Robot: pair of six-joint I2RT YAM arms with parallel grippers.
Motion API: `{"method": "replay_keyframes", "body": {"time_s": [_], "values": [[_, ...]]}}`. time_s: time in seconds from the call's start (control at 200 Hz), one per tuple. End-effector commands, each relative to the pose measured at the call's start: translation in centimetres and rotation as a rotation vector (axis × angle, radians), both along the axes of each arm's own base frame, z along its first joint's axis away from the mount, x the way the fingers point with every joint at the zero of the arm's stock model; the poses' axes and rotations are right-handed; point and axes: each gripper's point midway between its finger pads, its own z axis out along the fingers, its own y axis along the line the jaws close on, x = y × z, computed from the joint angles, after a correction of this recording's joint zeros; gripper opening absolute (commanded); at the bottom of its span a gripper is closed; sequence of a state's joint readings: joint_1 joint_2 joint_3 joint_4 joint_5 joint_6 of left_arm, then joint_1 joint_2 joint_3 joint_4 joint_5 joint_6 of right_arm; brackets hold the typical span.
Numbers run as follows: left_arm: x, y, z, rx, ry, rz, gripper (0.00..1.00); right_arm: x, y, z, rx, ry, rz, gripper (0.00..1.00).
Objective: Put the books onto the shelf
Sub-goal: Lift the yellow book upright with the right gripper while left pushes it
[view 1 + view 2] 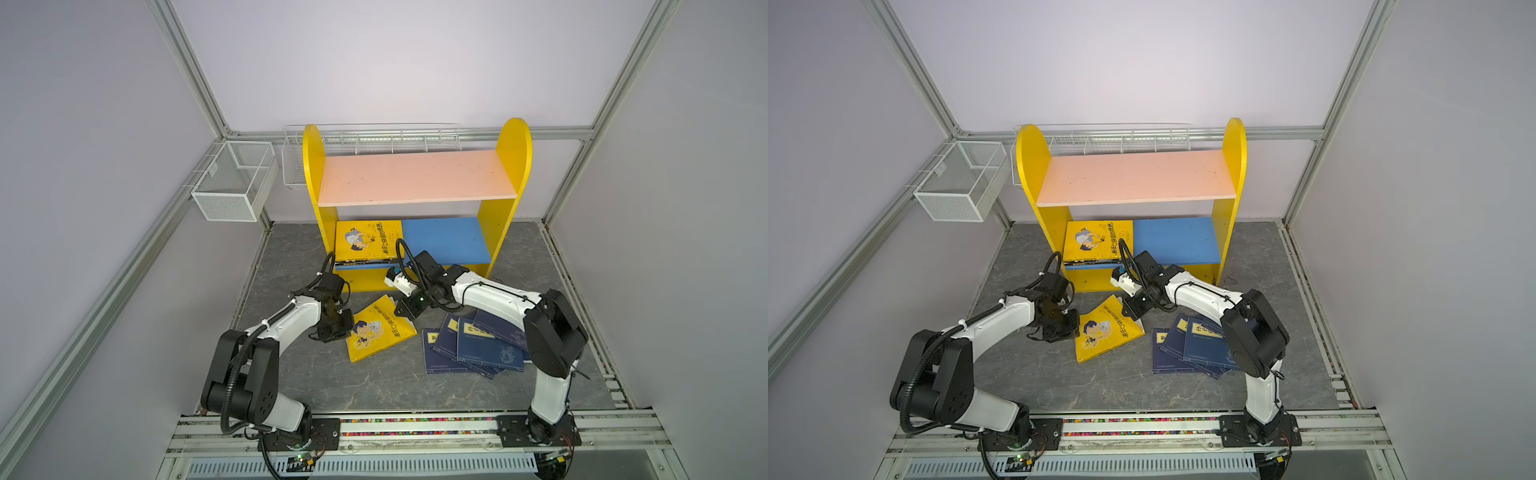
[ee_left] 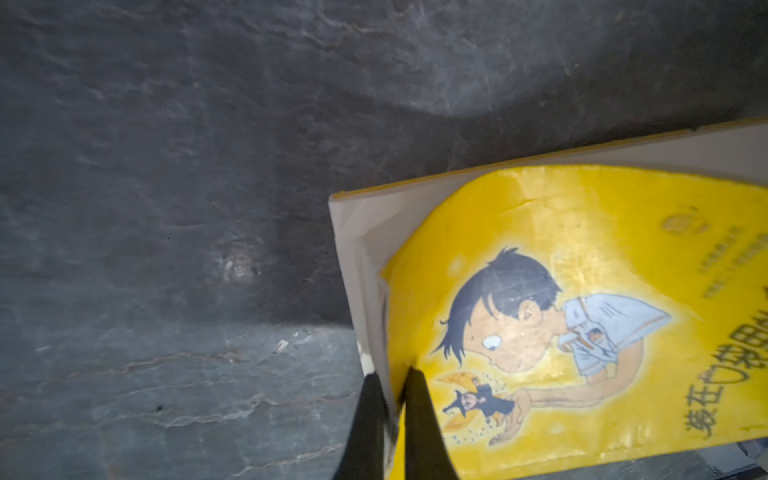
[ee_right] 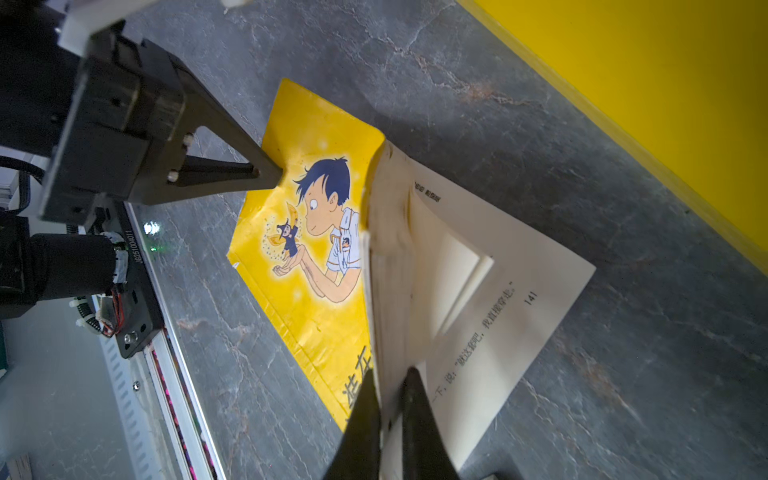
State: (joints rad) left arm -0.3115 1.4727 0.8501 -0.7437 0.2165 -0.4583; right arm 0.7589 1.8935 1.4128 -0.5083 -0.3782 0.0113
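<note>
Two grippers are pinched shut on one yellow book [image 1: 380, 330] lying mid-bench [image 1: 374, 386], just before the shelf [image 1: 513, 158] — left gripper [image 2: 392, 399] on its cover edge, right gripper [image 3: 390, 386] on loose pages. Judged light and floppy, cover buckling — better held at the spine. The blue lower board [image 1: 446, 239] offers room at its right end; navy books [image 1: 478, 345] lie near the bench's right edge.

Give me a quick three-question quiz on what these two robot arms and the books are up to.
1. True or false: the pink upper shelf board holds books.
2. The loose yellow cartoon-boy paperback is gripped by: A) the left gripper only; B) the right gripper only; C) both.
3. Fill in: the fanned navy blue paperbacks lie on the grey ____.
Key: 1 false; 2 C; 3 tabletop.
</note>
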Motion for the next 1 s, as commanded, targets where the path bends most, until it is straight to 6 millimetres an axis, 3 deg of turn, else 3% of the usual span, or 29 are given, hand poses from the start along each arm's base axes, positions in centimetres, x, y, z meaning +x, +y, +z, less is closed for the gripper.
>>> {"method": "replay_keyframes", "body": {"time_s": [0.0, 0.045, 0.13, 0.23, 0.475, 0.74, 0.995], "values": [[2.5, -3.0, 3.7, -0.194, -0.142, -0.017, 0.03, -1.7, 2.5, 3.6, 0.160, -0.021, 0.094, 0.07], [2.7, -2.7, 4.2, -0.207, -0.158, 0.003, 0.20, -2.2, 2.5, 4.5, 0.190, -0.015, 0.116, 0.07], [2.9, -1.6, 5.4, -0.247, -0.202, 0.058, 0.63, -3.3, 2.4, 6.6, 0.268, 0.007, 0.150, 0.07], [3.0, 0.3, 6.8, -0.273, -0.247, 0.162, 0.81, -3.9, 1.8, 9.1, 0.361, 0.043, 0.153, 0.07], [1.4, 2.1, 8.3, -0.291, -0.327, 0.236, 1.00, -2.4, 0.0, 12.7, 0.501, 0.064, 0.060, 0.07], [-0.9, 0.5, 8.7, -0.399, -0.298, 0.173, 1.00, -0.1, -1.1, 16.4, 0.667, 0.083, -0.008, 0.07], [0.1, -2.2, 11.1, -0.576, -0.310, 0.099, 1.00, 1.4, -2.5, 20.3, 0.802, 0.083, -0.058, 0.07]]}}
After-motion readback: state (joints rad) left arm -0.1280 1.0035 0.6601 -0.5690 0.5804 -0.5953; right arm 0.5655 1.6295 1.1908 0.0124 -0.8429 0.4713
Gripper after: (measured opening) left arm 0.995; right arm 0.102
